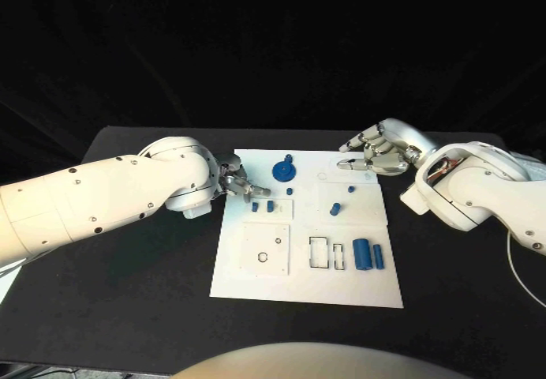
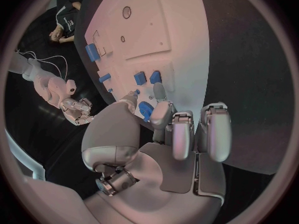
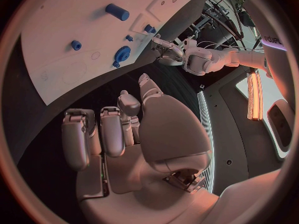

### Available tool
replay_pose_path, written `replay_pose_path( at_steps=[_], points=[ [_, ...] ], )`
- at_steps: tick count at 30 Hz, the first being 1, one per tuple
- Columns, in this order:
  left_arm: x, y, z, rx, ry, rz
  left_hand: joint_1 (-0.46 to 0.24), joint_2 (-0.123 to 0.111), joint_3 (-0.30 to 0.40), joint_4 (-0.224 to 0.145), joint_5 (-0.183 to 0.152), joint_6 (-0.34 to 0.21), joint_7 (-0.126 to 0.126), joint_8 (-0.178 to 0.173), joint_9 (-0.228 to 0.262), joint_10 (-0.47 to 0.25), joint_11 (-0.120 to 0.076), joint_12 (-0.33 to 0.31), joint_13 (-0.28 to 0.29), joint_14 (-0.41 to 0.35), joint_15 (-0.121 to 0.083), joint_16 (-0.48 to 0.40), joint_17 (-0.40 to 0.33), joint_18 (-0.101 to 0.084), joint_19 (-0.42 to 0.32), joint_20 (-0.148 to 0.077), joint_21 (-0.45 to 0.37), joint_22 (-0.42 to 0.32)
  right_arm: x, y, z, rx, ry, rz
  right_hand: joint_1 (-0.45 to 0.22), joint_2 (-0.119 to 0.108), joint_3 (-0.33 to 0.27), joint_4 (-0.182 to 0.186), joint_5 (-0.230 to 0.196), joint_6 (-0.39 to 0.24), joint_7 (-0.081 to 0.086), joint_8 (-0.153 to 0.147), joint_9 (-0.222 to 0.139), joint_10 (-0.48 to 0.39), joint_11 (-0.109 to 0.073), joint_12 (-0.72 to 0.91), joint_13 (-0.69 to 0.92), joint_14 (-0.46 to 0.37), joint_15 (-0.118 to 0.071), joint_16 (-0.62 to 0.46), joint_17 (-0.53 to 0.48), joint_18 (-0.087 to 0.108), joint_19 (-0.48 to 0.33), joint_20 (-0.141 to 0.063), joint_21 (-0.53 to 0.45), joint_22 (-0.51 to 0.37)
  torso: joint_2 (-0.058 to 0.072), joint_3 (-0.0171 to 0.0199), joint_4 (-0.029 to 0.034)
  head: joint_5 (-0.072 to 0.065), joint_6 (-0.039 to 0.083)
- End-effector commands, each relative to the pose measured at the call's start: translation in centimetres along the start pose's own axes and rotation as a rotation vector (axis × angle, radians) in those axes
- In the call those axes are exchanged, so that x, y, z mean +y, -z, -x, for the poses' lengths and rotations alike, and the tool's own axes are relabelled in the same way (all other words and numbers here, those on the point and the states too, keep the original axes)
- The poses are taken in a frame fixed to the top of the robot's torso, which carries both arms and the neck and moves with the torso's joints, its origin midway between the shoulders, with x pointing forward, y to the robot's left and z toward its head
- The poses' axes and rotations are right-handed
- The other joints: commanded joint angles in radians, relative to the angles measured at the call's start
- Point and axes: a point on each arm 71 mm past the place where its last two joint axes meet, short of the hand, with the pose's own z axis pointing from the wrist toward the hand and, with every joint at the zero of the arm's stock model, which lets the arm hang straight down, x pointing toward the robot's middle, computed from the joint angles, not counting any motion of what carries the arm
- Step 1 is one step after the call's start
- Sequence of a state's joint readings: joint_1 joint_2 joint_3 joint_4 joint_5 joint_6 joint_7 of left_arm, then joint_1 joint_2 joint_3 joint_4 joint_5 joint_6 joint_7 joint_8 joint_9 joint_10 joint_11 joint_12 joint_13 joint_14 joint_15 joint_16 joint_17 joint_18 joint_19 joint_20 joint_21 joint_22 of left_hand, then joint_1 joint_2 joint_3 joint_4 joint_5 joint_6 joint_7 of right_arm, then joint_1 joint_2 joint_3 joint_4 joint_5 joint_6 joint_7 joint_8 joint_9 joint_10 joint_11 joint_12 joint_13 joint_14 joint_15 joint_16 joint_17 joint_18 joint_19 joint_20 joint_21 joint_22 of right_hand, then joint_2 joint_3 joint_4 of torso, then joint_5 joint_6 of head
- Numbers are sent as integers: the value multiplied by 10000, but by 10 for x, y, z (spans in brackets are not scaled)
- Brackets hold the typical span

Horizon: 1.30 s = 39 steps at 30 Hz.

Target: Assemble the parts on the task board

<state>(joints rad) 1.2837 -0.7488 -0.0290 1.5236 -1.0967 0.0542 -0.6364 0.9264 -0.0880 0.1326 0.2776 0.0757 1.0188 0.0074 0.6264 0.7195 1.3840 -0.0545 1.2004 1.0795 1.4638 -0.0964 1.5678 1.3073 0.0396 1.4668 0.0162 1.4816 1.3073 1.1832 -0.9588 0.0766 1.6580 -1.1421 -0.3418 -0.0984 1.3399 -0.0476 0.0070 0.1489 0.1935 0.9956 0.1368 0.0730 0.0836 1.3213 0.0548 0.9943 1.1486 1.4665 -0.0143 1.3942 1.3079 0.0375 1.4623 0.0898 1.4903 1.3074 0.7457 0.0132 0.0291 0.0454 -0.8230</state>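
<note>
The white task board [image 1: 307,276] is lying in the middle of the black table [image 1: 136,300], with small blue parts [image 1: 368,254] sitting on it. The left hand [image 1: 239,183] is hovering at the board's left edge, fingers loosely curled and holding nothing. The right hand [image 1: 381,154] is hanging over the far right corner, fingers curled in and empty.
</note>
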Motion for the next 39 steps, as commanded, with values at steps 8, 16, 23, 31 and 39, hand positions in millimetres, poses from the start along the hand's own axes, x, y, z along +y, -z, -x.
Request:
replay_pose_path(
  at_steps=[8, 16, 23, 31, 39],
  points=[
    [-21, -3, 8, -1054, 1133, -2365, 3592, 122, 2020, -1657, 512, -2209, 1049, -1143, -694, -4326, 835, -4278, -4159, -757, 713, -2810, -28, 1200, -3470, 441, -6173, -3999, 0, 0, -2, 119, 9, 43, -30, 50, -106, 32, 66, 26, 35, -43, 15, -62, -26, -36, -20, 530, -71, -67, 239, 30, -32, -9, -72, 992, 12, -8, -18, -90, 123],
    [-52, -4, 4, -2334, 136, -5482, 4565, -839, 3082, -2362, 357, -2751, 1446, -2677, -2400, -5297, 1462, -6496, -6186, -3840, 1274, -7510, -4089, 1436, -4556, 1006, -8413, -5554, 0, 0, -2, 96, 2, 64, -27, 53, -107, 32, 68, 25, 35, -44, 15, -71, -26, -58, -36, 526, -71, -83, 219, 31, -35, -9, -74, 987, 23, -10, -8, -236, 238],
    [-64, -5, -2, -2990, -1532, -6135, 4600, -1006, 2744, -2520, 281, -1859, 1244, -3445, -3662, -4697, 1478, -7584, -7730, -2500, 1118, -7220, -4589, 1457, -3447, 1020, -8673, -5953, 0, 0, -2, 92, 1, 75, -24, 57, -107, 32, 70, 25, 35, -44, 15, -72, -27, -60, -38, 526, -71, -85, 218, 35, -46, -9, -83, 971, 10, 2, -6, -206, 262],
    [-70, -9, -6, -3115, -2474, -5883, 4542, -996, 2978, -2519, 301, -1067, 1145, -3947, -4427, -4029, 1270, -8168, -8661, -89, 858, -2965, -1015, 967, -1179, 763, -5656, -3441, 1, 0, -2, 105, -2, 89, -24, 57, -107, 32, 70, 25, 35, -44, 15, -72, -27, -60, -38, 526, -71, -85, 218, 35, -46, -9, -83, 971, 9, -4, -10, -201, 270],
    [-71, -17, -11, -2980, -3331, -5252, 4413, -1057, 3009, -2503, 289, -608, 989, -4105, -4699, -3728, 1141, -8344, -8996, 306, 593, -2181, -410, 458, -104, 536, -2897, -912, 1, 0, -3, 104, -8, 113, -18, 63, -113, 34, 76, 25, 35, -44, 15, -75, -27, -65, -43, 526, -71, -87, 217, 39, -56, -9, -93, 955, 16, -1, -26, -220, 267]
  ],
)
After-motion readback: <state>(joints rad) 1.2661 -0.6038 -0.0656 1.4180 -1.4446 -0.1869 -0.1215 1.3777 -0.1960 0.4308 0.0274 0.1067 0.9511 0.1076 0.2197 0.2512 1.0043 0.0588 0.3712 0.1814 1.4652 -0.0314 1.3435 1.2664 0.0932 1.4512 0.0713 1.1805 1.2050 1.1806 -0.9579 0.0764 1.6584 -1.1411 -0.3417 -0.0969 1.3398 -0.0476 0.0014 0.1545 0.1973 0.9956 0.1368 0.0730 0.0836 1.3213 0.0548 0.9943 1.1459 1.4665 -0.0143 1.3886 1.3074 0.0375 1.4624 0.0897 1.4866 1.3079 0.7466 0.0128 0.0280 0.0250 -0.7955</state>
